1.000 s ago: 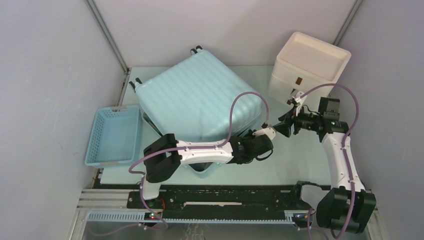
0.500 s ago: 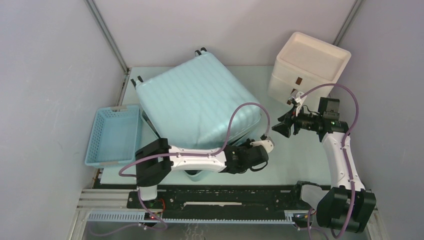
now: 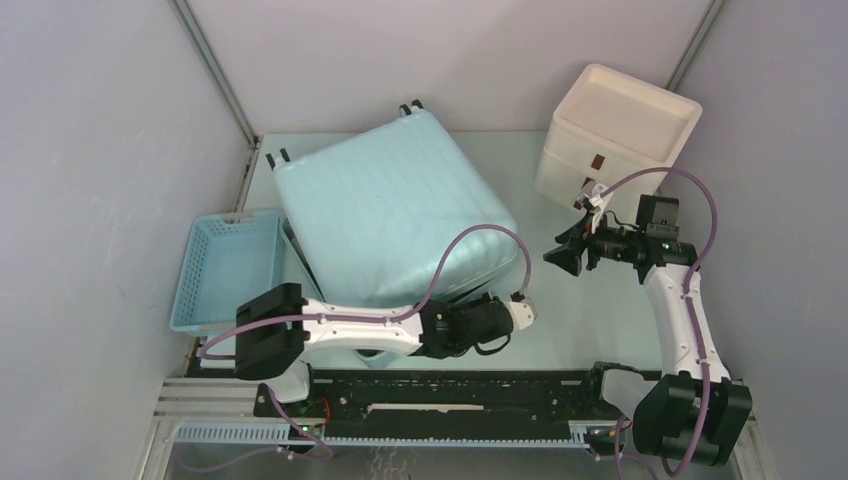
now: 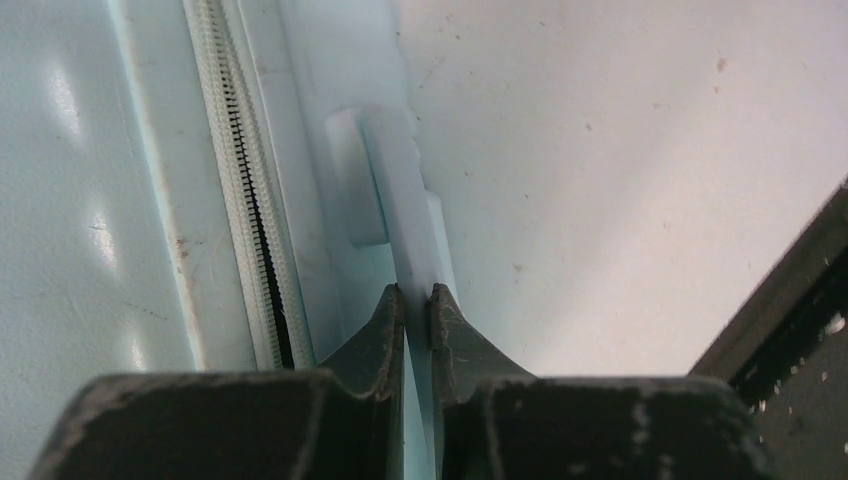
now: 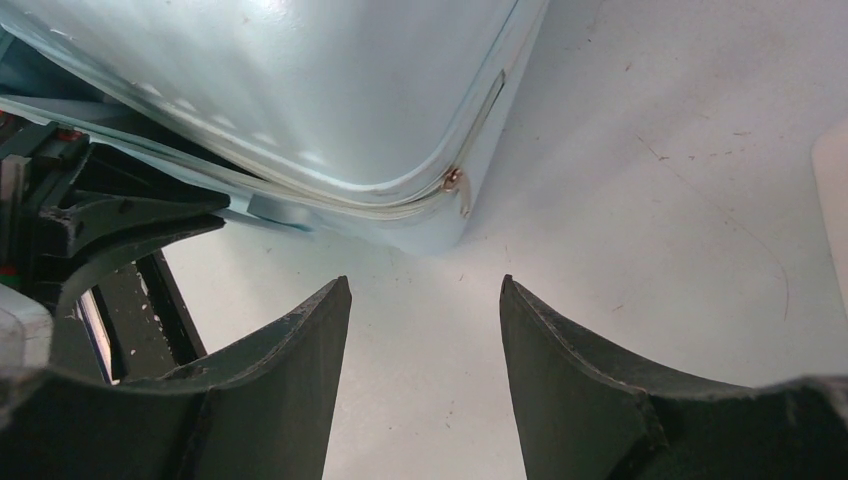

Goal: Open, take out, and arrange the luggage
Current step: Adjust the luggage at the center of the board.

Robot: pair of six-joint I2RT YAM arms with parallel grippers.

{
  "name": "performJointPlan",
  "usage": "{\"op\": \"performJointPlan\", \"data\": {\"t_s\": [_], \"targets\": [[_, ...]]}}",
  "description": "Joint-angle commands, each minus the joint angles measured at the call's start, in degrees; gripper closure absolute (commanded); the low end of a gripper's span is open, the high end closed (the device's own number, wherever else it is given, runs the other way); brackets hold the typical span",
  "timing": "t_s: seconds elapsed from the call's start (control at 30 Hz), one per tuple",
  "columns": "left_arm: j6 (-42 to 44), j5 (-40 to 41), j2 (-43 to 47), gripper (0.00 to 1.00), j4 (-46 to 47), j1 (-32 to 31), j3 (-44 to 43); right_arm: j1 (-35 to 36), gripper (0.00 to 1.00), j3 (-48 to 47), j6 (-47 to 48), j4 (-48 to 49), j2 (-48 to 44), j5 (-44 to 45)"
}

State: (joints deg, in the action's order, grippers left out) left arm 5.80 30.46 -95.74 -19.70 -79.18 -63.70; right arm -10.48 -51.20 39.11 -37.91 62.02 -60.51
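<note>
Only at left wrist: left gripper (image 4: pixel 417 297) clamped on thin handle (image 4: pixel 398 175) of luggage (image 3: pixel 385 215), lower centre. Right gripper (image 5: pixel 422 290) fingers spread wide above pale table (image 5: pixel 650 200); grey walls (image 3: pixel 100 150) around.

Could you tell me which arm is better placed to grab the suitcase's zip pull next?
Probably right: the right gripper, open, faces the zip pull at the suitcase corner; the left gripper is shut on the handle.

No readable text, views possibly too coarse
</note>
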Motion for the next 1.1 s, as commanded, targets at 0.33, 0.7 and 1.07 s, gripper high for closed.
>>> {"op": "performJointPlan", "data": {"t_s": [0.33,0.7,1.07], "targets": [[4.64,-16.04,11.03,1.0,-1.4,-8.19,12.74,-0.33,0.34,-0.8,0.98,-0.15,0.03,-1.28],[-0.6,-13.12,16.53,1.0,-0.94,-9.52,16.55,-0.33,0.34,-0.79,1.93,-0.76,0.12,-2.27],[-8.67,-4.95,20.84,0.4,2.61,-9.5,16.04,-0.33,0.34,-0.77,3.23,-1.55,0.1,-3.12]]}}
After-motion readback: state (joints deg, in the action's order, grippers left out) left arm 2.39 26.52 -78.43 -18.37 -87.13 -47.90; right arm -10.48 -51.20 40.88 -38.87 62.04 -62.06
